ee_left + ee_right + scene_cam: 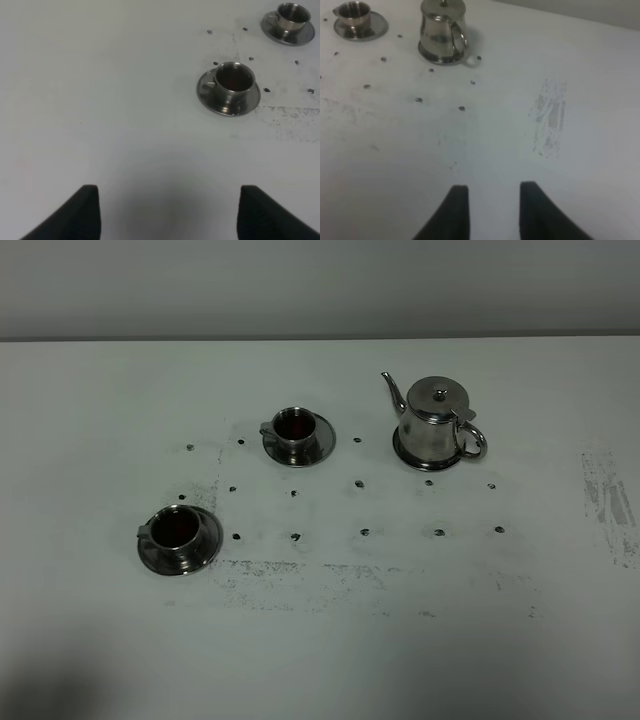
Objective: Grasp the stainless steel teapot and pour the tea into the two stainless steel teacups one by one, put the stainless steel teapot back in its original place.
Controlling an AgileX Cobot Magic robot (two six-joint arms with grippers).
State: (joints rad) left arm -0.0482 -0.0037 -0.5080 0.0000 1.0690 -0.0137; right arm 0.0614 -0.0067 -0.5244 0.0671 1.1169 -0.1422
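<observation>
The stainless steel teapot (pixel 435 425) (pixel 442 32) stands upright on its flat steel disc (pixel 402 452), the original place, at the back right; its spout points left and its loop handle right. One stainless steel teacup (pixel 295 427) (pixel 292 14) (pixel 354 12) sits on its saucer at the back middle. The other teacup (pixel 177 530) (pixel 234 80) is on a saucer at the front left. Both cups look dark inside. My left gripper (pixel 170 215) is open and empty, well short of the near cup. My right gripper (pixel 492 210) has a narrow gap, holds nothing, and is far from the teapot. Neither gripper shows in the exterior view.
The white table (pixel 320 640) carries rows of small dark dots (pixel 361 483) between the cups and teapot. A grey scuffed patch (pixel 610 500) (pixel 550 120) lies at the right. A wall closes the back edge (pixel 320 338).
</observation>
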